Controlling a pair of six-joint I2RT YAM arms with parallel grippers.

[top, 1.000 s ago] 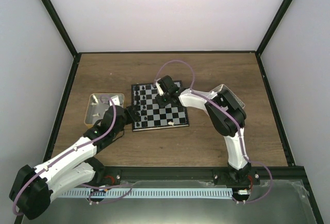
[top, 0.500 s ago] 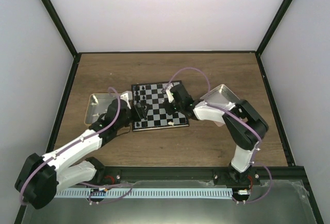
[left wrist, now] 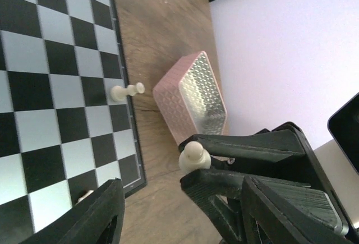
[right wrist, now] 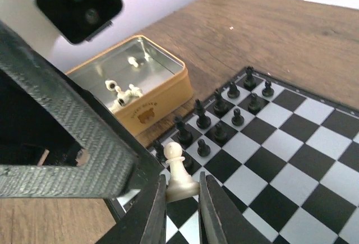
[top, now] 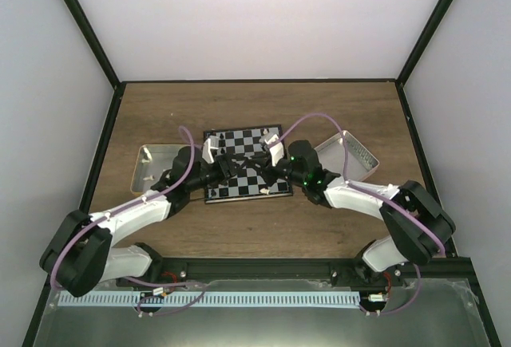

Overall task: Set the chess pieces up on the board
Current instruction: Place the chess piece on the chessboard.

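The board (right wrist: 280,176) lies mid-counter, with the claws meeting over it from either side. We see the left claw (top: 226,163) spread wide with nothing in it. The right claw (right wrist: 182,188) is clamped on a white pawn (right wrist: 178,168), pinched by its base, just beside the black pieces (right wrist: 216,112) lined up along the board's left side. Whether the pawn's foot touches a square we can't tell, since the fingers hide it.

Main risk, as we judge it, is a clash. The claws are nose to nose, and a left finger (right wrist: 67,162) fills the right wrist view close beside the pawn. A careless lowering or swing could knock the pawn from the pinch or bowl over the black rows. A tilted release could also leave it lying down.

Room: plain pale walls (top: 255,20), dark frame posts (top: 84,24). The counter (top: 335,116) is matte brown wood grain. A tan tin (right wrist: 148,106) left of the board holds spare white pieces (right wrist: 122,93). A pink tray (left wrist: 193,95) sits right of the board, and a second white pawn (left wrist: 126,91) stands on the edge square nearest it.
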